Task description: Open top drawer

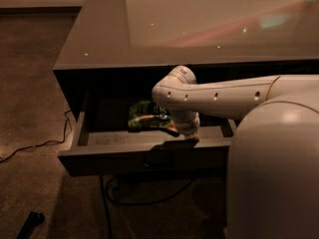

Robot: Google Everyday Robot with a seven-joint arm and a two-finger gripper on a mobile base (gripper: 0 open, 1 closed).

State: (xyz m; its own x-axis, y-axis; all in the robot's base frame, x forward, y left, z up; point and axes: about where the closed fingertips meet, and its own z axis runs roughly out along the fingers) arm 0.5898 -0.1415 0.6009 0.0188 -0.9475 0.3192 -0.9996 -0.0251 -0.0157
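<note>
Camera view: gripper (190, 137) over top drawer (109, 159) (pulled out).

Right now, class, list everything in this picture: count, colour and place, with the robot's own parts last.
top drawer: one, dark front, grey inside, pulled out
packet: one, green, inside the drawer, towards the back
counter top: one, glossy grey-brown, above the drawer
cables: at least two, black, floor left of the drawer and below it
small object: one, black, floor bottom left
arm: one, white, reaching in from the right
gripper: one, inside the drawer, just behind its front
</note>
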